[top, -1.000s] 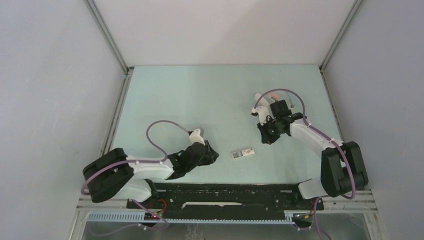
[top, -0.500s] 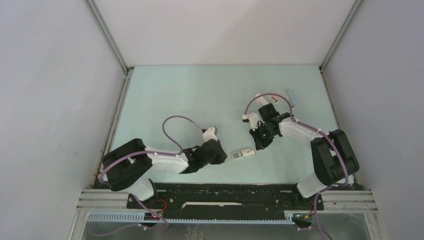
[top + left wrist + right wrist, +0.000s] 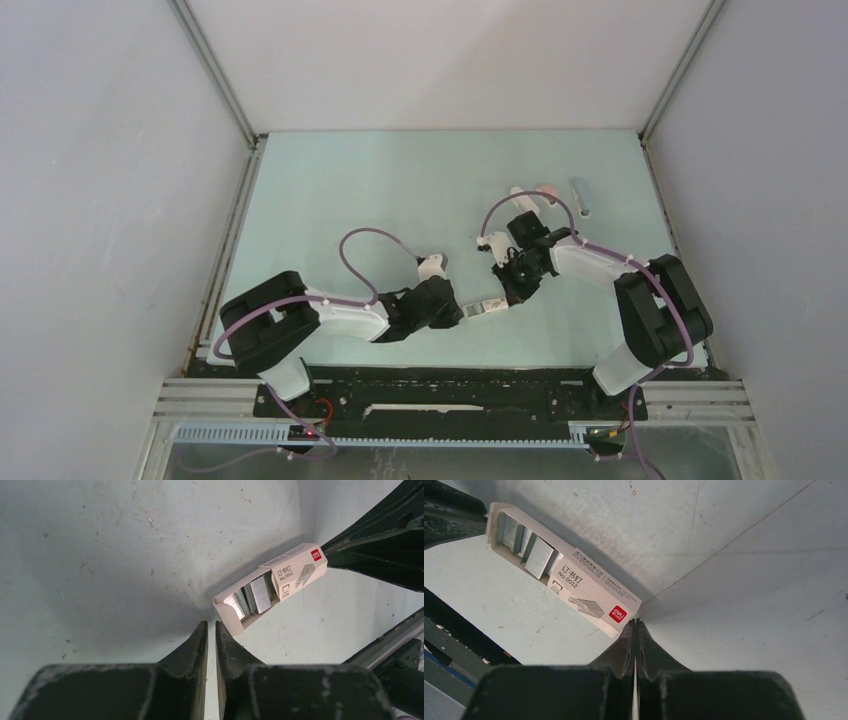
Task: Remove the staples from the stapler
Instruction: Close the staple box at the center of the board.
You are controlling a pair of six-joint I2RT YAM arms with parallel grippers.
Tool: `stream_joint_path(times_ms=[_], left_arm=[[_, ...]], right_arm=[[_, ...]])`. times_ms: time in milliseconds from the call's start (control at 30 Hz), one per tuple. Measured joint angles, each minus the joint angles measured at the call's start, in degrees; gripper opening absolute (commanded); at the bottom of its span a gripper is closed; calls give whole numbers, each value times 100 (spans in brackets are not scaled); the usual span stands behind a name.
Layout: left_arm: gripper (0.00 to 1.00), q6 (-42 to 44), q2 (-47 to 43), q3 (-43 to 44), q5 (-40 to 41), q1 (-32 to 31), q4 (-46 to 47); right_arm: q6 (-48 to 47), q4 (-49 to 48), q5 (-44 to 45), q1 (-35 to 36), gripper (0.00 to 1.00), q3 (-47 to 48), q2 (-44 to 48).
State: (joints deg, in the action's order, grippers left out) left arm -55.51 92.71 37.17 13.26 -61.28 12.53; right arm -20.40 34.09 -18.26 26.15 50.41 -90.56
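On your left, the left gripper (image 3: pixel 456 309) lies low on the pale green table (image 3: pixel 350 200). Its own wrist camera shows you what the overhead cannot: the two black fingers (image 3: pixel 192 642) are drawn almost together with only a thin slit between them. They clasp nothing, and their tips sit just beside the open end of a small white cardboard box (image 3: pixel 280 577). From above, that box (image 3: pixel 487 307) is only a pale sliver lying flat between the two arms. Up close you can see its tray pulled partway out, with silvery staple blocks (image 3: pixel 260 594) standing inside, and printed characters and a red logo on the sleeve. The right wrist camera gives you the same box (image 3: pixel 589 597) from its other end, with the staple blocks (image 3: pixel 539 557) at the far side. There the right gripper (image 3: pixel 635 622) is clenched tight, finger pressed against finger and empty, with its tip touching the closed corner of the box by the red logo. In the overhead view this gripper (image 3: pixel 508 294) comes at the box from the far right side. Further right and well back on the table, only the overhead camera shows you a white and pink stapler (image 3: pixel 530 196), partly crossed by the right arm's purple cable (image 3: pixel 495 210). Just to the right of it lies a short grey-blue metal strip (image 3: pixel 583 197), flat on the table and apart from both grippers. It is too small there to be sure what it is.
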Motion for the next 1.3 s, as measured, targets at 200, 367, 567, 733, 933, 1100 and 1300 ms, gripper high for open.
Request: stream_joint_path(times_ms=[200, 367, 567, 733, 933, 1100, 1300], left_arm=[[15, 2, 55, 57, -17, 0, -22], [15, 4, 131, 149, -42, 0, -37], [15, 7, 181, 201, -48, 0, -46], [16, 9, 181, 201, -48, 0, -46], [17, 7, 181, 201, -46, 0, -46], [18, 11, 170, 201, -37, 0, -52], [19, 52, 24, 197, 24, -2, -240]], right_arm=[[4, 28, 66, 146, 0, 7, -63], [24, 42, 142, 190, 0, 98, -70], [39, 35, 168, 208, 0, 109, -74], [37, 46, 173, 273, 0, 127, -190], [17, 83, 251, 262, 2, 160, -236], [4, 111, 280, 68, 3, 162, -234], [-33, 149, 308, -55, 4, 162, -234]])
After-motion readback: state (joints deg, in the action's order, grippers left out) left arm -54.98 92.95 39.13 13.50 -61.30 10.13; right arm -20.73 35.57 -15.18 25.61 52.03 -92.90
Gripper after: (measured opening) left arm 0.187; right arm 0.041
